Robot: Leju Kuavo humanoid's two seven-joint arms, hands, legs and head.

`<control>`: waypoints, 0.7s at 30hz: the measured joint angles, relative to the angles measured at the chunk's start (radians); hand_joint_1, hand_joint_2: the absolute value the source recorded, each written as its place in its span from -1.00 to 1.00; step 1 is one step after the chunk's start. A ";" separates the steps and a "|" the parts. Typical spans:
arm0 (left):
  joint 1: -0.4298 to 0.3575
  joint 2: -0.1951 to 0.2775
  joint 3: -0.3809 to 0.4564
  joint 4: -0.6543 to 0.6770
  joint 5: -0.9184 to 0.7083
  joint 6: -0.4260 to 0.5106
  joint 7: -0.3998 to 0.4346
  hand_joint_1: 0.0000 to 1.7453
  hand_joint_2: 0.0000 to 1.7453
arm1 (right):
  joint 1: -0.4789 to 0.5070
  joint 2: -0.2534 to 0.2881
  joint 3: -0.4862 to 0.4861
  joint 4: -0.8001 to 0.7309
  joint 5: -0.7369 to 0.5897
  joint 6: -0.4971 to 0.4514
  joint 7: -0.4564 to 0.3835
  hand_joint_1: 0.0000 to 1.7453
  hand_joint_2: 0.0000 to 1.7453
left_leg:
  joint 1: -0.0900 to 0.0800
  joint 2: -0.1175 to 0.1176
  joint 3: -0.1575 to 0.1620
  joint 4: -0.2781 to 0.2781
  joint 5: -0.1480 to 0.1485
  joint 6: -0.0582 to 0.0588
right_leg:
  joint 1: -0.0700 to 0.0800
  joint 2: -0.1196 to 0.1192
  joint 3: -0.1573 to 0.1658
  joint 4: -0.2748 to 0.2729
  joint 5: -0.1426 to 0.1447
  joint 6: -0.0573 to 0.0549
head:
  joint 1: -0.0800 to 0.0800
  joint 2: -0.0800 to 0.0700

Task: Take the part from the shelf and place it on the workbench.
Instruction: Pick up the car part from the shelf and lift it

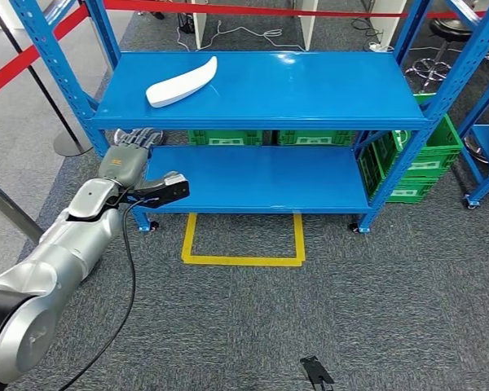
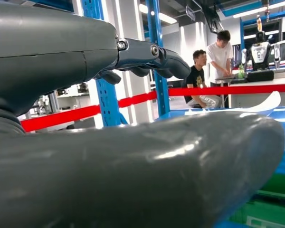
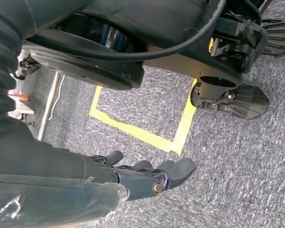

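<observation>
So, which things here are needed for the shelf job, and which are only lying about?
For the job:
white part
blue shelf
left hand, empty, in front of the top shelf

Lying about:
green crates
yellow floor marking
red barrier tape

The shelf (image 1: 261, 85) looks like painted metal — glossy blue boards that catch the ceiling lights. The white part (image 1: 182, 82) on it appears smooth, matt plastic. The left hand (image 1: 126, 159) wears a smooth grey shell with a soft sheen. The floor carpet (image 1: 353, 309) is rough grey cloth — yellow tape (image 1: 242, 260) lies on it.
</observation>
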 joint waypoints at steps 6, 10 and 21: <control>-0.002 -0.001 -0.001 0.000 0.001 -0.004 0.002 -1.00 -1.00 | 0.000 0.000 -0.006 0.000 -0.001 0.000 0.000 -1.00 1.00 | 0.000 0.000 0.000 0.000 0.000 0.000 | 0.000 0.000 0.000 0.000 0.000 0.000 | 0.000 0.000; -0.003 -0.001 -0.002 0.000 0.001 -0.004 0.002 -1.00 -1.00 | 0.000 0.000 -0.009 0.000 -0.001 0.000 0.000 -1.00 1.00 | 0.000 0.000 0.000 0.000 0.000 0.000 | 0.000 0.000 0.000 0.000 0.000 0.000 | 0.000 0.000; -0.003 -0.001 -0.002 0.000 0.002 -0.015 0.006 -1.00 -1.00 | 0.000 0.000 -0.013 0.000 0.000 0.000 0.000 -1.00 1.00 | -0.001 0.000 0.000 0.000 0.000 0.000 | -0.001 0.000 0.000 -0.001 0.000 0.001 | 0.000 0.000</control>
